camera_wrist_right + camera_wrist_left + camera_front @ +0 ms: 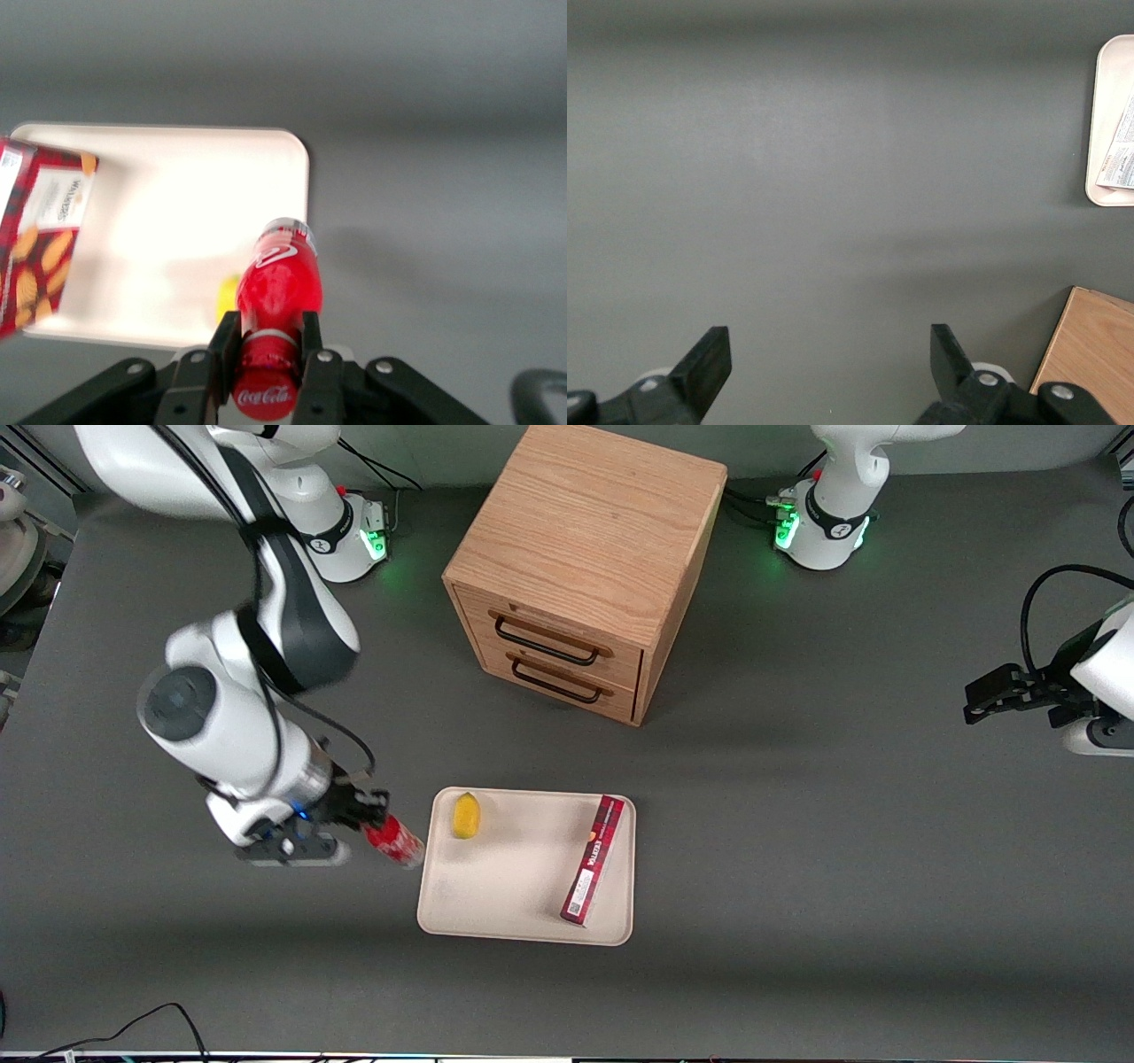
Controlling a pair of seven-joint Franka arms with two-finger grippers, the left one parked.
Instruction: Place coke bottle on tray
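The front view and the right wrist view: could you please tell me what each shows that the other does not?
Only the front view shows the wooden two-drawer cabinet, farther from the camera than the tray, the whole yellow lemon on the tray, and the working arm.

Only the right wrist view shows the black gripper closed on the neck of the small red coke bottle below its red cap, and the white script.

Both show that bottle held at the edge of the flat cream rectangular tray, and the long dark-red box lying on it.
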